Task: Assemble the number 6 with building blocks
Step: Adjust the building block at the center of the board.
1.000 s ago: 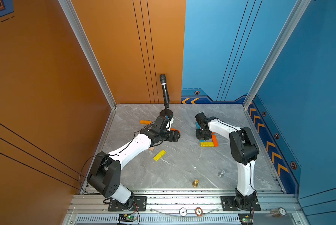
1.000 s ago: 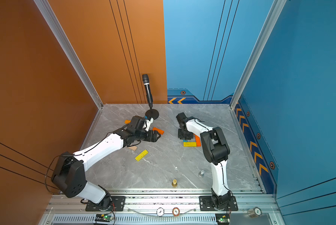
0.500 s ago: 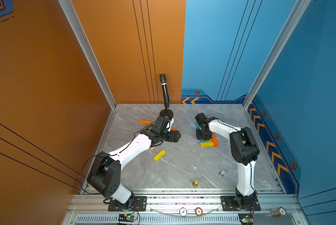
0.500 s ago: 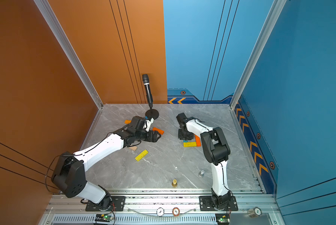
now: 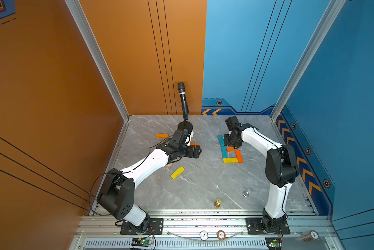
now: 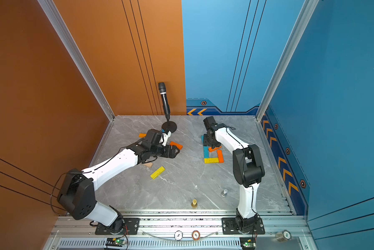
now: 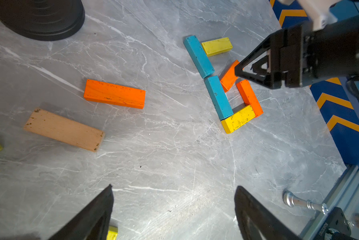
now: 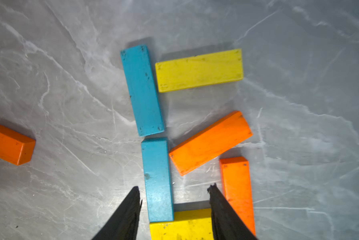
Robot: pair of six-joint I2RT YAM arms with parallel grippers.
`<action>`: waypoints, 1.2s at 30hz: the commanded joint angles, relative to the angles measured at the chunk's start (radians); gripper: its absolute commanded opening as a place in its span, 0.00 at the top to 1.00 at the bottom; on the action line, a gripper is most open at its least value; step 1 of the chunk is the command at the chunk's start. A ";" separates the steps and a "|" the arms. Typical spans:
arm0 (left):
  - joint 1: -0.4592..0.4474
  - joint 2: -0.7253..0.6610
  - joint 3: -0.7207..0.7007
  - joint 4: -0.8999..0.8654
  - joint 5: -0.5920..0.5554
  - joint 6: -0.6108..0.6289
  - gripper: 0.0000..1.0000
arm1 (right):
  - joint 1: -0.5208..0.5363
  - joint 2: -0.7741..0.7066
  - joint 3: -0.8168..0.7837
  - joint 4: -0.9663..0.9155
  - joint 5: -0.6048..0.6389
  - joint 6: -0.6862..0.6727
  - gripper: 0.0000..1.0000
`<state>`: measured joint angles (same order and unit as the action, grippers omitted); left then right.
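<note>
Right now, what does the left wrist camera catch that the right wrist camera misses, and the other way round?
Left wrist only: the black stand base, tan block, silver chess piece, and the right gripper from outside. Right wrist only: its own fingers, spread apart. Both: the far blue block, near blue block, far yellow block, near yellow block, tilted orange block, straight orange block and loose orange block.

A black microphone point(image 5: 182, 98) stands upright on its round black base point(image 5: 185, 125), near the jaws of the left gripper point(image 5: 200, 149), on their far side. A gold chess piece point(image 5: 217, 203) and a silver chess piece point(image 5: 246, 192) are on the grey marble table point(image 5: 203, 186), well apart from these jaws. Two poker chips point(image 5: 203, 235) lie on the front rail point(image 5: 181, 225), still farther from them.
</note>
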<state>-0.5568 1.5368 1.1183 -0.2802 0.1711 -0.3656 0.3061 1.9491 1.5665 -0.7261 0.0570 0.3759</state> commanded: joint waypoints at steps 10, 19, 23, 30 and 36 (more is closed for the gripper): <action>-0.008 0.047 0.037 -0.006 -0.004 0.014 0.08 | -0.112 0.043 0.039 -0.037 -0.008 -0.187 0.30; -0.009 0.062 0.055 -0.035 -0.011 0.026 0.08 | -0.102 0.020 -0.005 -0.051 -0.029 -0.245 0.40; -0.003 0.067 0.060 -0.044 -0.007 0.033 0.08 | -0.078 0.004 -0.028 -0.060 0.011 -0.278 0.39; 0.000 0.072 0.075 -0.061 0.000 0.040 0.08 | -0.060 0.036 0.001 -0.088 0.039 -0.337 0.30; 0.004 0.064 0.072 -0.071 -0.006 0.044 0.07 | -0.052 0.059 0.018 -0.121 0.092 -0.372 0.29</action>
<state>-0.5575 1.6005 1.1622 -0.3195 0.1711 -0.3393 0.2455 1.9938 1.5593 -0.7990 0.0948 0.0402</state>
